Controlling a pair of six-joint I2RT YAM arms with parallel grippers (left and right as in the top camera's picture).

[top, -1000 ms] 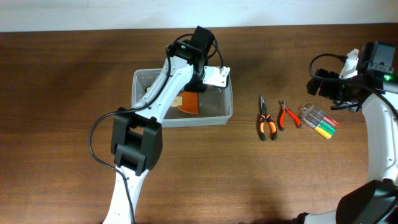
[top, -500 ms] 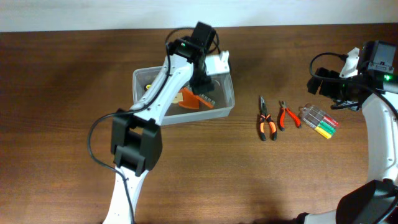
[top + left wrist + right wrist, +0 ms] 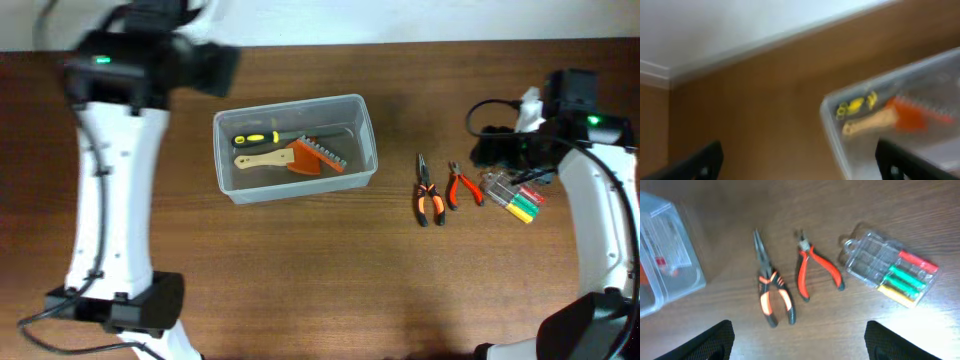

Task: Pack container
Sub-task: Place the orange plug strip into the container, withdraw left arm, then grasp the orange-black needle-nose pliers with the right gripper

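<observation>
**A:** Where was the container, and what lay in it?

**B:** The clear container (image 3: 300,187) sat toward the far edge of the tabletop, a little left of the middle. Inside lay a yellow-handled screwdriver (image 3: 255,138), a wooden-handled tool (image 3: 262,160) and an orange bit holder (image 3: 318,157).

**A:** What was left outside?

**B:** Three things lay toward the right edge, side by side. They were long-nose pliers (image 3: 771,292), red-handled cutters (image 3: 812,272) and a clear case of screwdrivers (image 3: 890,272).

**A:** How would the step in hand be done well?

**B:** It looked like a pick by the right arm. It would do best to come straight down over one tool only. The fingers should straddle both handles near the pivot, so the tool hangs level. The tool should then be lifted above the container's rim before crossing to it.

**A:** And the grippers?

**B:** The right gripper (image 3: 802,340) hovered above the tools, fingers spread wide, holding and touching nothing. The left gripper (image 3: 802,161) was up near the far left corner, also wide open and empty. Its view was blurred.
</observation>
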